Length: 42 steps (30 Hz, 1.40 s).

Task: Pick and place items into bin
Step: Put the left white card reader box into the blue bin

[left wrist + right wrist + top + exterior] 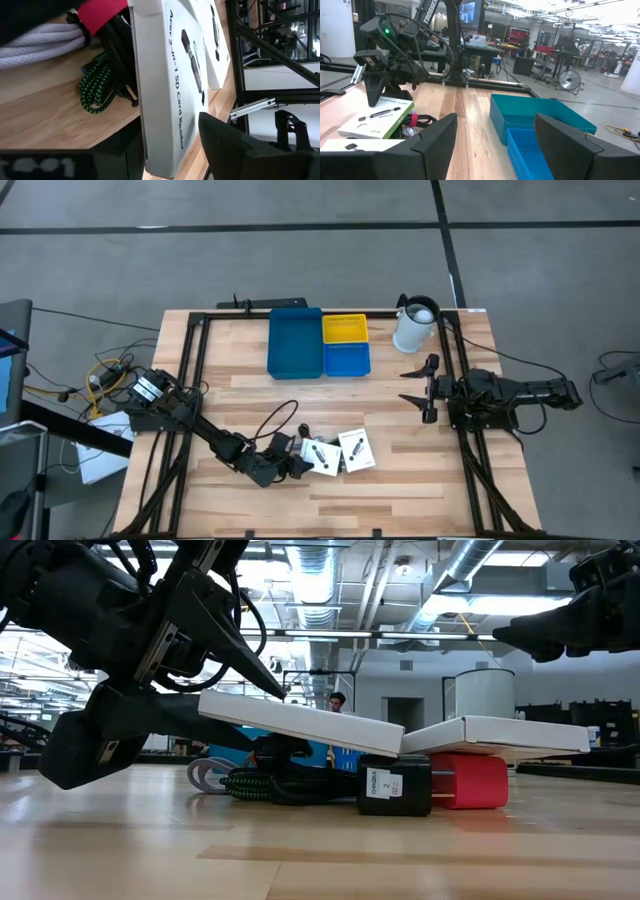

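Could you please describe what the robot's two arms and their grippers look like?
Both arms are dark, jointed and nearly black, with black cables looped along them. The left gripper and right gripper each end in two flat, tapered black fingers. White lettering runs up the left arm, which also shows a green indicator light.

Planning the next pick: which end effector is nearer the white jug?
Right. The right end effector hovers just in front of the white jug on the same side of the table; the left end effector is far across, at the white card box.
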{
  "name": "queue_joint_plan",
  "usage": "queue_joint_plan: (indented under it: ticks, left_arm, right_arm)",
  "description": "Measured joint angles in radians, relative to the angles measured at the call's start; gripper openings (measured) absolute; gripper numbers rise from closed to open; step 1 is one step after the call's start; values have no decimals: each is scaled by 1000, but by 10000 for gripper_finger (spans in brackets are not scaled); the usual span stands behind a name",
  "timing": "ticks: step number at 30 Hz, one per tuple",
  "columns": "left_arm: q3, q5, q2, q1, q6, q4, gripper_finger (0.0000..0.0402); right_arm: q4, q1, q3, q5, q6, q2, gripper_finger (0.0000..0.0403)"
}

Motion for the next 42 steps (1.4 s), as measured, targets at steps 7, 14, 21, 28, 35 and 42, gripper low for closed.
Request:
queue_joint_plan:
  ticks: [7, 14, 21, 28, 35, 42]
  left_arm:
    - [0, -3, 0, -1, 11, 0, 145]
    - [0, -6, 0, -4, 16, 5, 106]
    - [0, -20, -2, -16, 17, 8, 87]
    - [0, -32, -2, -25, 22, 16, 87]
    - [-1, -52, -7, -25, 61, 42, 86]
    - [-1, -89, -70, -25, 126, 33, 86]
  right_arm:
    - [0, 0, 0, 0, 0, 0, 260]
    - [0, 0, 0, 0, 0, 0, 260]
    - [0, 0, 0, 0, 0, 0, 260]
    - [0, 0, 0, 0, 0, 0, 260]
    - [0, 0, 0, 0, 0, 0, 260]
    - [0, 0, 0, 0, 0, 0, 260]
